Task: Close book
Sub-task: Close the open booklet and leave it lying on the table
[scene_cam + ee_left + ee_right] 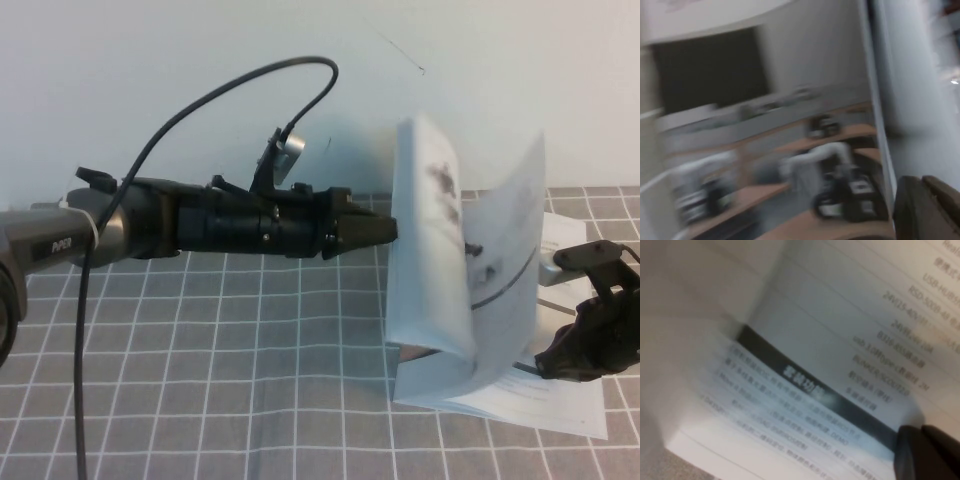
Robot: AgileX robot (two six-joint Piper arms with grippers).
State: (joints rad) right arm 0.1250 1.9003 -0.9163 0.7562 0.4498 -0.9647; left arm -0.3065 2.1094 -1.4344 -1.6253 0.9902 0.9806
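- Book (pixel 830 340) — open, seen at close range; its white printed pages fill nearly the whole view.
- Dark band (pixel 810 385) — runs diagonally across one page and carries white characters, too blurred to read.
- Rows of small print lie on both sides of the band; short lines stand in a column on the adjoining page.
- Curved page (pixel 700 300): pale, out of focus, bending away from the flat sheets.
- Right gripper (pixel 927 452): dark tip at one corner of the view, over the printed page, just beside the band's end.
- Grey surface (pixel 655 465): visible past the page edge.
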